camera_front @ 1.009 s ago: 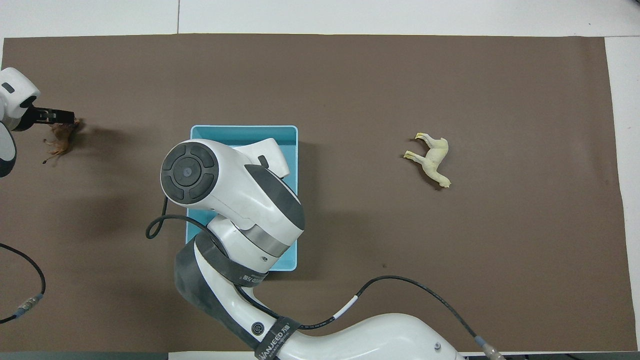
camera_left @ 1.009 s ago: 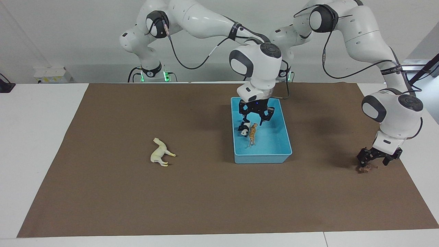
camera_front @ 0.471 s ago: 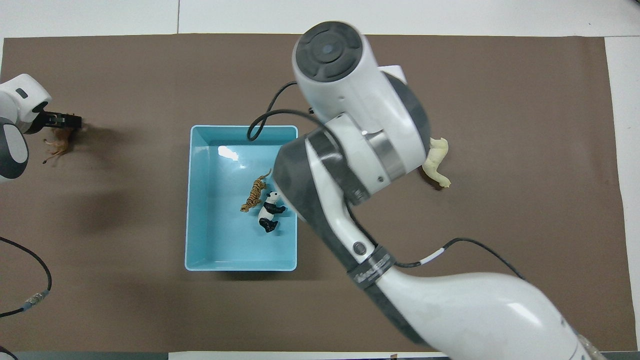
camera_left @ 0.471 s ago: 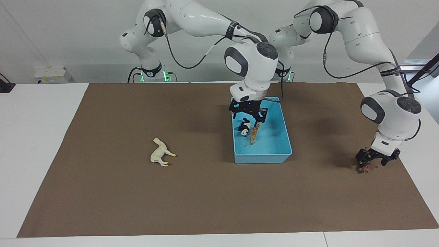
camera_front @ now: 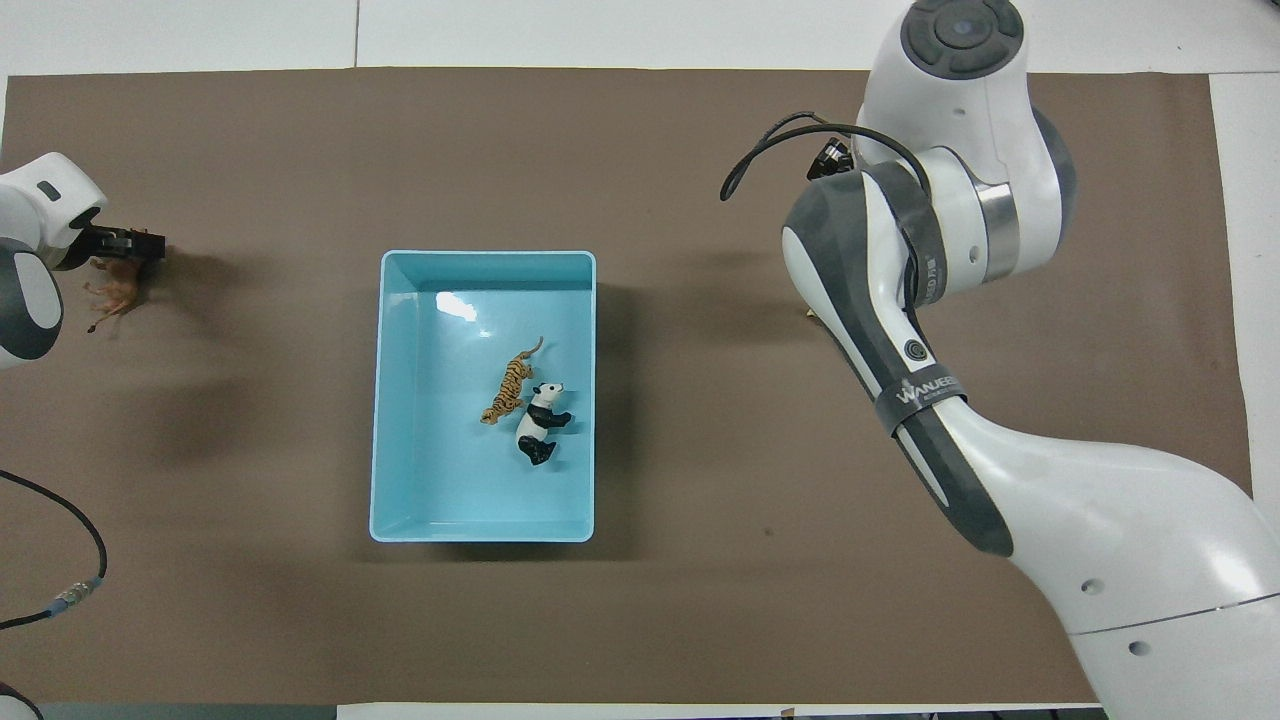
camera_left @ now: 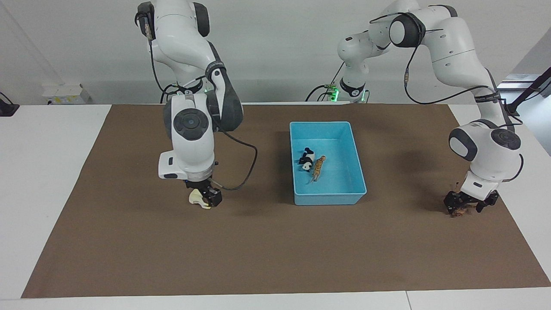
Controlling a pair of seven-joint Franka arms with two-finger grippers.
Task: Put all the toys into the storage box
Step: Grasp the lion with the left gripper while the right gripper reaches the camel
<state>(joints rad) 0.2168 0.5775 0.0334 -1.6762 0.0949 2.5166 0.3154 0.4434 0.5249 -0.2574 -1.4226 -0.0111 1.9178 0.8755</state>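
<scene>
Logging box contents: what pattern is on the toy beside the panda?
Orange with dark stripes, a tiger; clearest in the overhead view, lying in the storage box.

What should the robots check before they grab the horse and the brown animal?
1. Right gripper down at the cream horse: not yet.
2. Right gripper open: ok.
3. Left gripper down at the brown animal: ok.
4. Left gripper open: ok.
5. Fingers on both sides of each toy: cannot tell.
6. Blue box has bare floor left beside the tiger and panda: ok.
</scene>
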